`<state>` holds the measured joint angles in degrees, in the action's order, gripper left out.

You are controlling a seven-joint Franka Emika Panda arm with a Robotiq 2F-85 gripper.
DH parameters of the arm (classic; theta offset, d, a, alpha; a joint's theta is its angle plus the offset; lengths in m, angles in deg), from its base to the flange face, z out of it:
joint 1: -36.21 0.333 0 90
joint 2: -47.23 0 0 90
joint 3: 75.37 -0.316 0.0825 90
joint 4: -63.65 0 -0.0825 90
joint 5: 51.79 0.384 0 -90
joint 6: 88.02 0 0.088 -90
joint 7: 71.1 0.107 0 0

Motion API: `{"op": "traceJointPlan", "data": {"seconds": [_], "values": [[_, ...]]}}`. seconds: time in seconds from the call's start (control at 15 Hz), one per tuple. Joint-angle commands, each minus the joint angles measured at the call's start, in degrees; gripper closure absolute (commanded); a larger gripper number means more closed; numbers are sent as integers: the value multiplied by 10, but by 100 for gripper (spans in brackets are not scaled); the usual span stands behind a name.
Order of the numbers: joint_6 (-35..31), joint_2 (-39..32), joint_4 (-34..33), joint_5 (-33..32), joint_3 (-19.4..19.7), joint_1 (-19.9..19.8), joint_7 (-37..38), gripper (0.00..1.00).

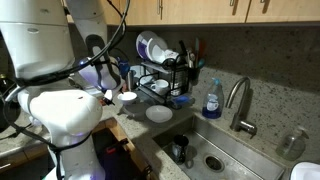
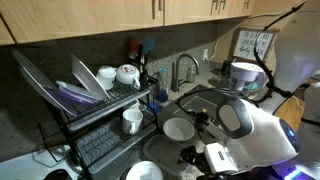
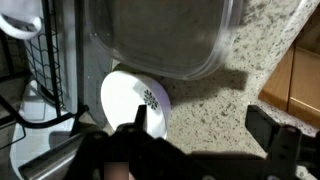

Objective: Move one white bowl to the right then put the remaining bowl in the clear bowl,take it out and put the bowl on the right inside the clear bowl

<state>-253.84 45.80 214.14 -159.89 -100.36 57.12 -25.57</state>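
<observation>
your gripper point(image 3: 203, 118) hangs with jaws wide apart, holding nothing. the white bowl point(image 3: 130, 98) sits on the counter point(image 3: 250, 70) off to one side of that gap, seemingly touching the clear bowl point(image 3: 165, 40) just beyond; shift sideways first.

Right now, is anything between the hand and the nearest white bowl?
Nothing visible. In the wrist view the open hand sits right by the white bowl; the clear bowl lies just beyond.
</observation>
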Motion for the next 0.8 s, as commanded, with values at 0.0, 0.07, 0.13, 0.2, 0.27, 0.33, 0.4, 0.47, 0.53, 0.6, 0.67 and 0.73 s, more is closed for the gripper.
{"op": "traceJointPlan", "data": {"seconds": [0.0, 0.07, 0.13, 0.2, 0.27, 0.33, 0.4, 0.47, 0.53, 0.6, 0.67, 0.73], "values": [[-18, 17, -24, -4, -12, 13, -35, 0], [-20, 16, -36, -17, -15, 16, -37, 0], [-22, 8, -49, -25, -17, 17, -40, 0], [-24, -2, -62, -30, -17, 18, -47, 0], [-26, -13, -75, -28, -16, 18, -55, 0], [-26, -25, -87, -29, -13, 18, -63, 0], [-26, -43, -101, -24, -10, 15, -75, 0], [-25, -59, -113, -20, -8, 14, -87, 0], [-27, -78, -125, -13, -3, 12, -102, 0], [-26, -98, -138, -6, 1, 10, -114, 0], [-27, -122, -152, 5, 7, 9, -130, 0], [-27, -140, -163, 16, 12, 9, -143, 0]]}}
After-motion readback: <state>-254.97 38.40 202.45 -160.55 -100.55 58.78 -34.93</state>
